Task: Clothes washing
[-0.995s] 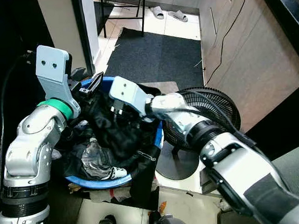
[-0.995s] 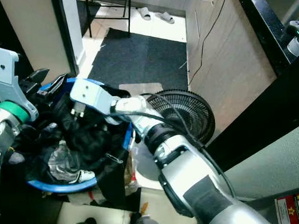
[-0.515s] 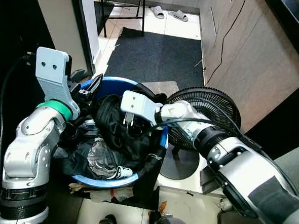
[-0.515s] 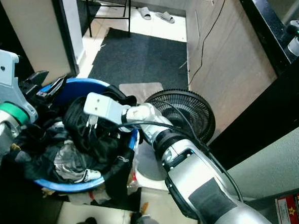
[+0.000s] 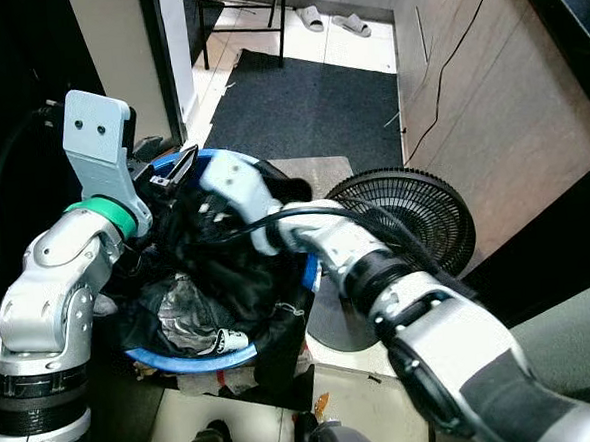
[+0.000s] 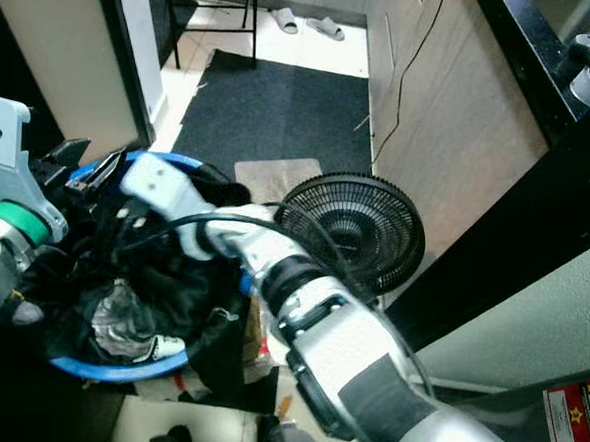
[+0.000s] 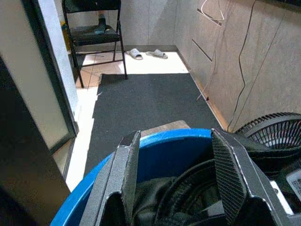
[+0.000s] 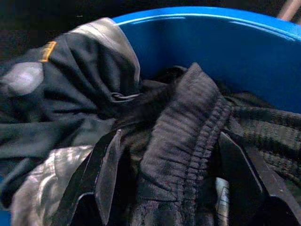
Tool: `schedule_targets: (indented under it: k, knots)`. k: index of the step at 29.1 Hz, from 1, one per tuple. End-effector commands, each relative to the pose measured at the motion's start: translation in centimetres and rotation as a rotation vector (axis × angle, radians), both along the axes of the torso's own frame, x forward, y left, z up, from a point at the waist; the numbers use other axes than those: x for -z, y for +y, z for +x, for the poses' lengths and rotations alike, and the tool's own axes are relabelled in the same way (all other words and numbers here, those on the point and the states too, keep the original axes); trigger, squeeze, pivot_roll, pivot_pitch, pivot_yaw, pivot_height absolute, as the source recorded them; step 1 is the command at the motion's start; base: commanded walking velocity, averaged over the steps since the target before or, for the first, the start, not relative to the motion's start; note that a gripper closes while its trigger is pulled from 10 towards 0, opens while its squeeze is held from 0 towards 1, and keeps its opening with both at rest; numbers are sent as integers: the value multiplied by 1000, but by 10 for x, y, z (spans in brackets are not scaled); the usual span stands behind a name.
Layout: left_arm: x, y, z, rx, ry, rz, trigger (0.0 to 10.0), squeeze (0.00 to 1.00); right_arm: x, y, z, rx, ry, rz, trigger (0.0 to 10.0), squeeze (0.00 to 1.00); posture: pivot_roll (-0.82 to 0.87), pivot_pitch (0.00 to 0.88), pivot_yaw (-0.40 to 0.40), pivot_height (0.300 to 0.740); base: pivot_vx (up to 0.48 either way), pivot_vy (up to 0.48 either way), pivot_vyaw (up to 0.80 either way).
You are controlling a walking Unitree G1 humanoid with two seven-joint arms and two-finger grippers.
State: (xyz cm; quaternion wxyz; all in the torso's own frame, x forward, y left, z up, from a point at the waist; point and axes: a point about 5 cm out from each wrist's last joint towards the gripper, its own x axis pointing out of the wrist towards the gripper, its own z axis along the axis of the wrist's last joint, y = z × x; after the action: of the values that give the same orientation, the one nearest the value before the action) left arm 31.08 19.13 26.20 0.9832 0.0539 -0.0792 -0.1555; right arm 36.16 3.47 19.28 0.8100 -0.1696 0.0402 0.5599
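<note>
Background stuff: a black fan (image 5: pixel 412 214) sits on the floor with its round grille tilted to face up and its round base (image 5: pixel 333 324) on the pale tiles. Just beyond it there's a dark mat (image 5: pixel 308 105) covering most of the passage, with a smaller brownish mat (image 5: pixel 317 167) at its near edge. Further back, a black chair (image 7: pixel 94 33) stands on the tiles, and a pair of slippers (image 7: pixel 146 53) lies near the wall. A wood-look wall panel (image 5: pixel 488 99) runs along the right side with a thin black cable (image 5: pixel 446 71) hanging down across it. Bottom right corner has a red sticker (image 6: pixel 582 409).
</note>
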Motion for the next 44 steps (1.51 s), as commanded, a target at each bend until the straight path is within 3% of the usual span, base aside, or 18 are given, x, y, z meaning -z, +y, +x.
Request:
schedule_targets:
  k: [1, 6, 7, 11, 17, 22, 26, 27, 28, 29, 33, 35, 43, 44]
  knots:
    - [2, 0, -3, 3, 13, 0, 10000, 0, 3, 1, -1, -7, 3, -15, 10000, 0, 131, 185, -72, 740, 0, 0, 0]
    - [3, 1, -3, -2, 15, -2, 10000, 0, 4, -1, 0, 5, -31, -48, 10000, 0, 125, 182, -71, 740, 0, 0, 0]
    - [2, 2, -1, -3, 13, -2, 10000, 0, 6, -4, 2, 23, -40, -62, 10000, 1000, 121, 174, -62, 740, 0, 0, 0]
    - [-9, 7, 2, 2, -4, -42, 10000, 0, 6, -13, 6, 47, -22, -54, 10000, 1000, 117, 168, -48, 740, 0, 0, 0]
    - [-6, 11, -3, -20, 1, -41, 10000, 0, 34, -18, -1, 57, 36, -123, 10000, 1000, 138, 162, -59, 740, 0, 0, 0]
    - [-1, 10, -6, -25, 14, -45, 10000, 0, 43, -16, -6, 28, 15, -175, 10000, 1000, 142, 160, -69, 740, 0, 0, 0]
    - [0, 12, -7, -37, 20, -48, 10000, 0, 44, -5, -11, -7, -45, -215, 10000, 1000, 146, 159, -80, 740, 0, 0, 0]
    - [1, 13, -7, -44, 21, -48, 10000, 0, 44, 1, -14, -21, -56, -224, 10000, 906, 149, 158, -83, 740, 0, 0, 0]
    - [1, 13, -7, -44, 21, -48, 10000, 0, 44, 1, -14, -21, -56, -224, 10000, 906, 149, 158, -83, 740, 0, 0, 0]
    - [1, 14, -7, -49, 22, -48, 10000, 0, 46, 5, -16, -36, -56, -230, 10000, 0, 154, 159, -85, 740, 0, 0, 0]
    - [1, 16, -8, -54, 23, -49, 10000, 0, 49, 9, -21, -64, -45, -236, 10000, 0, 158, 158, -87, 740, 0, 0, 0]
    - [1, 21, -9, -68, 21, -47, 10000, 0, 63, 12, -30, -97, 11, -257, 10000, 0, 166, 149, -89, 740, 0, 0, 0]
    - [1, 21, -8, -71, 23, -45, 10000, 0, 82, 6, -35, -89, 18, -327, 10000, 0, 150, 141, -77, 740, 0, 0, 0]
    - [2, 20, -7, -67, 24, -46, 10000, 0, 89, 1, -36, -92, 9, -365, 2118, 0, 146, 140, -75, 740, 0, 0, 0]
